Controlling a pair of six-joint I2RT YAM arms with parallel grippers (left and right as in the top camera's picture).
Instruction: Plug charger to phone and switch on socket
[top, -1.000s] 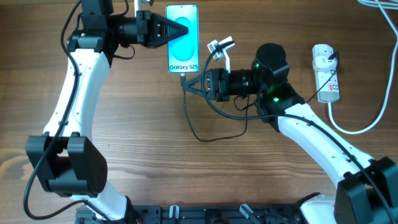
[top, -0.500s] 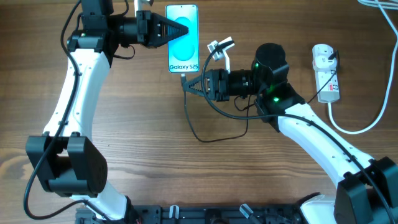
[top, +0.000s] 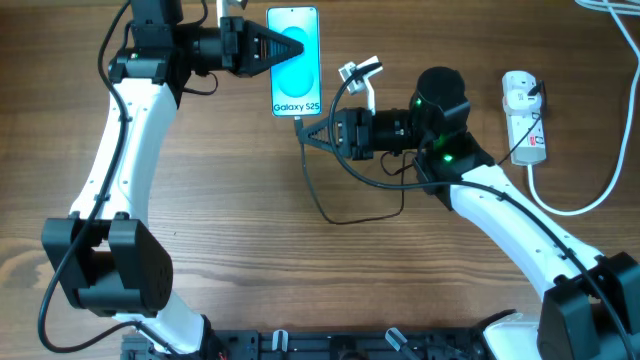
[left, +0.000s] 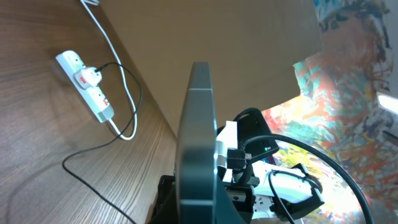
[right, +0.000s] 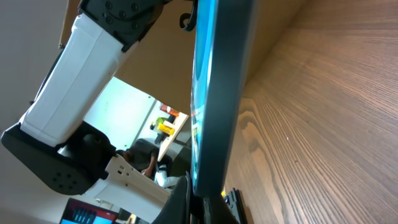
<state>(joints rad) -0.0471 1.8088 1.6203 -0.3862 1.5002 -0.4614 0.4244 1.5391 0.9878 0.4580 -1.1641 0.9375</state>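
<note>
Your overhead view is bright and even from edge to edge of the bench (top: 220, 230). The arms (top: 130, 130) cast only faint, soft shadows, and the wood shows no glare. The phone (top: 296, 60) screen glows cyan. In both wrist views the phone's edge sits close and soft. The room (left: 348, 74) behind is smeared in the left view and washed pale in the right.

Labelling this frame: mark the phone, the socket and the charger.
phone (top: 298, 88), overhead view, lower part of the blue screen.
socket (top: 526, 128), overhead view, middle of its white body.
charger (top: 355, 221), overhead view, bottom of the cable's loop.
</note>
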